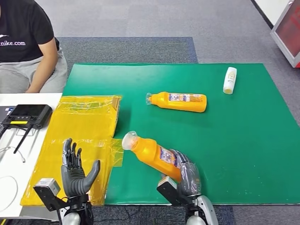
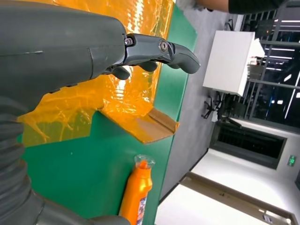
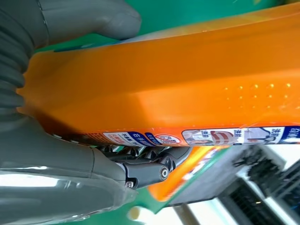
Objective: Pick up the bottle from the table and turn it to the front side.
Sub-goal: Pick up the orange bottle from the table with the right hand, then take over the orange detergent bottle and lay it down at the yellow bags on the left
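Hovering at lower left of the head view, the left hand (image 1: 75, 171) is spread, holding nothing, over the yellow plastic sheet (image 1: 83, 122). Lower centre, the right hand (image 1: 186, 177) grips an orange bottle (image 1: 150, 152) by its base — clear cap tilted up-left over the green mat (image 1: 247, 140). Another orange bottle (image 1: 178, 101) lies mid-frame.

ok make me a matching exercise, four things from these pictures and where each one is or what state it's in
Things
1. orange bottle with clear cap near the mat's front edge
2. second orange bottle
3. small white bottle
4. left hand

States
A. lying untouched mid-mat
B. open over yellow plastic film
C. gripped by the right hand
D. near the mat's far right corner

Pairs: 1-C, 2-A, 3-D, 4-B
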Robot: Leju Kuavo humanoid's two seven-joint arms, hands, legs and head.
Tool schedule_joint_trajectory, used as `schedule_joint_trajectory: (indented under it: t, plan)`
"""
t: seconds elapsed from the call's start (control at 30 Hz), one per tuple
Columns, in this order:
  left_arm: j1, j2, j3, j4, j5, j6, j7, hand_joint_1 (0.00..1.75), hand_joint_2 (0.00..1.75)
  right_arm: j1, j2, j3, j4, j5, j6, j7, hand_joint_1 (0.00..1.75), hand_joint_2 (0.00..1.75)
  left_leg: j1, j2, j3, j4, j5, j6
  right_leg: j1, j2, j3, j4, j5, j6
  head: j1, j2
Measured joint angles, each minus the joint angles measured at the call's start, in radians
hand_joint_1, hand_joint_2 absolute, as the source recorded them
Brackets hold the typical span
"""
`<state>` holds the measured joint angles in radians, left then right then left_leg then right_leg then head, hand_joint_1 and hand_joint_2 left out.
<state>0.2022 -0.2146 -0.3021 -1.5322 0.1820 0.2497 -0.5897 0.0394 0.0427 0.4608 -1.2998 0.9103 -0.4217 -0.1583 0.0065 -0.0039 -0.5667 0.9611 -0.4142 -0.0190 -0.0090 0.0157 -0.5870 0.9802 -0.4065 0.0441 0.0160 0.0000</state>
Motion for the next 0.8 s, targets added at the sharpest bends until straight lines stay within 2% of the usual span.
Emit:
schedule_joint_trajectory:
  t: [0.33,0.8]
  plan:
    - [-0.059,0.013,-0.062,0.052,0.038,-0.036,0.027,0.0,1.75,-0.022,0.001,0.072,-0.007,0.092,-0.059,-0.003,1.75,1.75,0.0,0.0,-0.003,0.0,0.0,0.0,0.0,0.0,-0.002,0.0,0.0,0.0,0.0,0.0]
    - [-0.124,0.041,-0.18,0.118,-0.012,-0.106,0.033,0.0,1.75,-0.069,0.001,0.058,0.016,-0.009,-0.084,-0.026,1.75,1.75,0.0,0.0,-0.004,0.0,0.0,0.001,0.0,0.0,-0.003,0.0,0.0,0.0,0.0,0.0]
